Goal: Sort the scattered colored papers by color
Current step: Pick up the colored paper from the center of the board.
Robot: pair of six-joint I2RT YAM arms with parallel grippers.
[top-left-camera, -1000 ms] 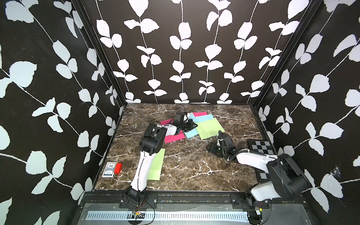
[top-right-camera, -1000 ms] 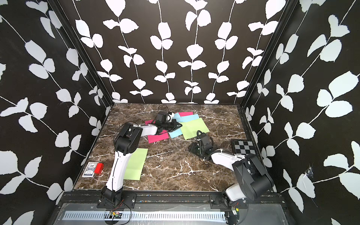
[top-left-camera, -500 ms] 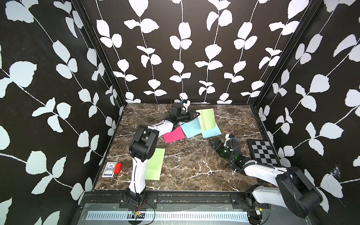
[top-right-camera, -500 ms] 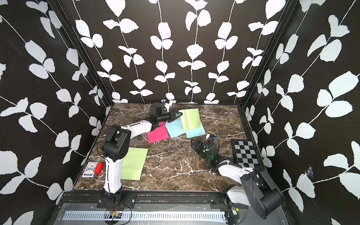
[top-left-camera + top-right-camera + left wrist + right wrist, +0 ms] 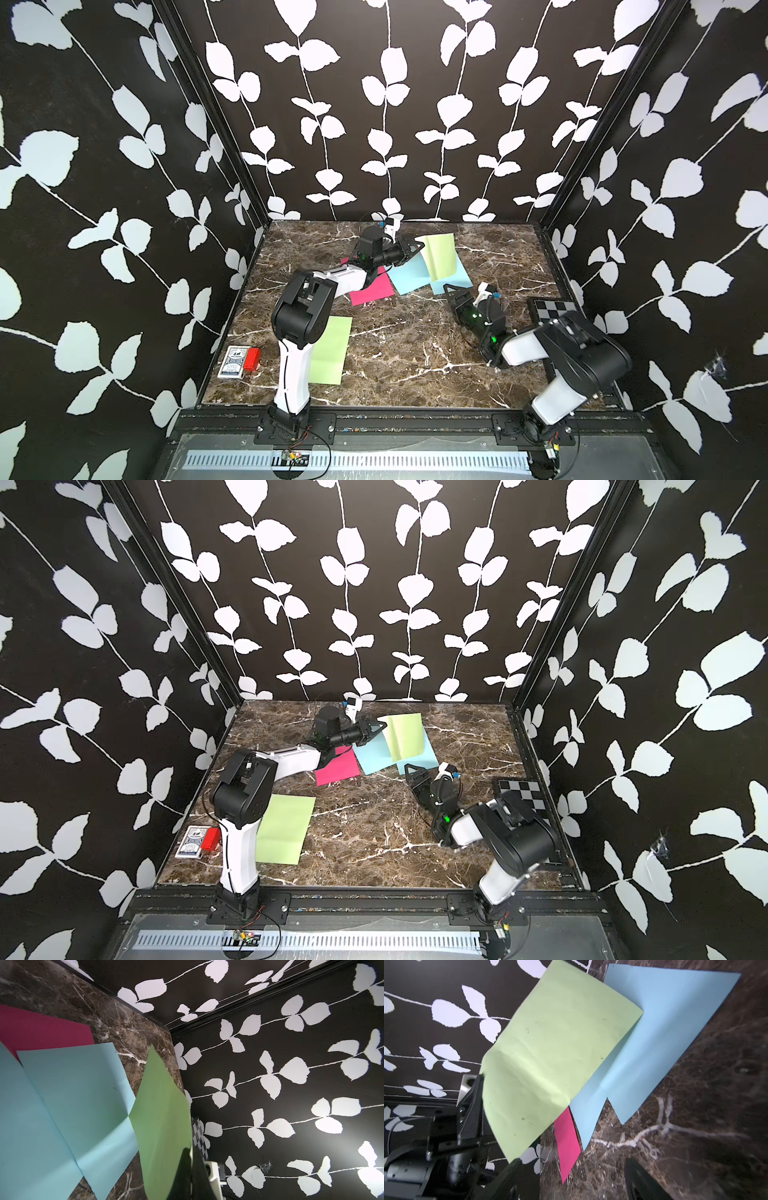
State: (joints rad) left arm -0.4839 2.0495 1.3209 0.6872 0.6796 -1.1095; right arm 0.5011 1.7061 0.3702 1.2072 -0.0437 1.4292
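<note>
At the back middle, my left gripper [image 5: 419, 247] [image 5: 382, 725] is shut on a corner of a light green paper [image 5: 442, 257] [image 5: 162, 1126], which hangs lifted and curled over the table. Under it lie two pale blue papers [image 5: 409, 274] [image 5: 453, 284] that overlap, with a magenta paper [image 5: 372, 291] [image 5: 568, 1147] beside them. A second green paper [image 5: 330, 351] lies flat near the front left, partly behind my left arm. My right gripper [image 5: 455, 291] [image 5: 571, 1167] stands open just in front of the blue sheets and holds nothing.
A black-and-white checkerboard panel [image 5: 555, 309] lies at the right edge behind my right arm. A patterned card box [image 5: 233, 362] with a red block [image 5: 252, 359] sits at the front left edge. Patterned walls close in three sides.
My left gripper has raised the green sheet from flat on the pile to hanging upright moving almost straight up. My right gripper has opened and risen toward the sheets.
</note>
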